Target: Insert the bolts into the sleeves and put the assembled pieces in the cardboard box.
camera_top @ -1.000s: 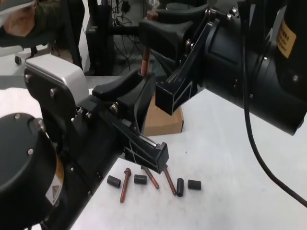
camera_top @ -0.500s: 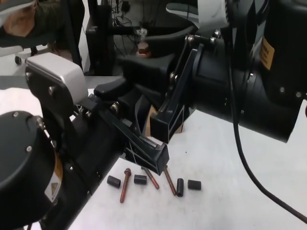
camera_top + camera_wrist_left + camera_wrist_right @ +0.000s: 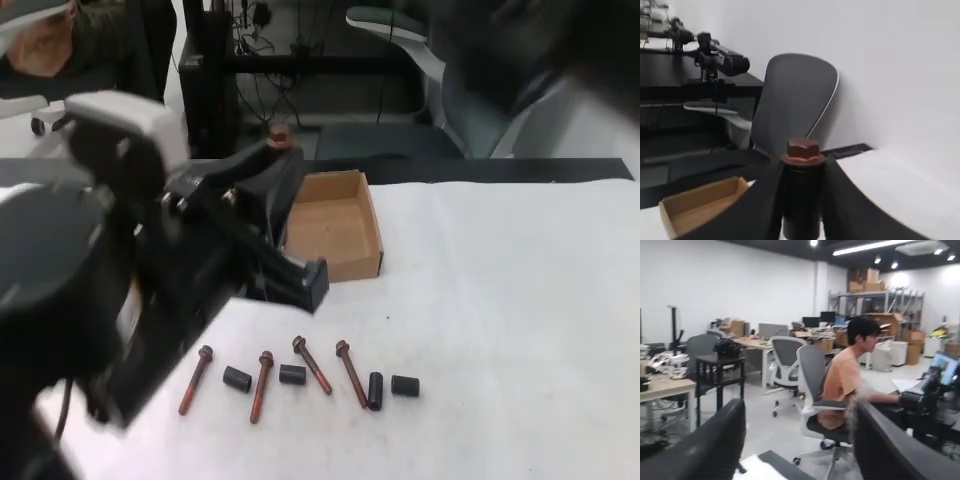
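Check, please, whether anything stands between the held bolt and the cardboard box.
Nothing visible does. The left gripper holds the bolt in its sleeve near the cardboard box, whose open top is unobstructed.

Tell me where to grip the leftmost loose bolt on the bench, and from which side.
Likely best: take the leftmost bolt at mid-shank, coming down from above. It lies flat on the bench, so only its top is free. Pinch across the shank; a sleeve lies close beside it.
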`<state>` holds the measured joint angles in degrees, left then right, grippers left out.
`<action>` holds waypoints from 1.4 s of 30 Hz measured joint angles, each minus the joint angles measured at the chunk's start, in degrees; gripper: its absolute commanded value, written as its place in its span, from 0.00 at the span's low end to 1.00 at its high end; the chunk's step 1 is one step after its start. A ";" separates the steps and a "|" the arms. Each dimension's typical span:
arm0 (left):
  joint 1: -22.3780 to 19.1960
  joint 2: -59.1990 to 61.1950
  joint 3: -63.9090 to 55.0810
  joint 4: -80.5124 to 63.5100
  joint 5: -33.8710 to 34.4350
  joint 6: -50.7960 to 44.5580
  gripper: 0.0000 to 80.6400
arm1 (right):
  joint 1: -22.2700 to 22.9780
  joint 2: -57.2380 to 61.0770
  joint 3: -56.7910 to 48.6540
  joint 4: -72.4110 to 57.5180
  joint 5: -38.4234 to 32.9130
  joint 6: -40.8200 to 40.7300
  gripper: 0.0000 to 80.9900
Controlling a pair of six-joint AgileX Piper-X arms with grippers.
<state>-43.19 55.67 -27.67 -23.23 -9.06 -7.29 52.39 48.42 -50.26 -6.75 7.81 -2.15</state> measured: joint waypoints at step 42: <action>22.11 62.51 -55.56 32.40 29.67 -2.96 0.87 | -16.35 32.55 0.42 40.24 -6.09 -27.36 0.72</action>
<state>-21.08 118.18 -83.23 9.18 20.61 -10.25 36.04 80.97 -49.83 33.49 1.72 -29.51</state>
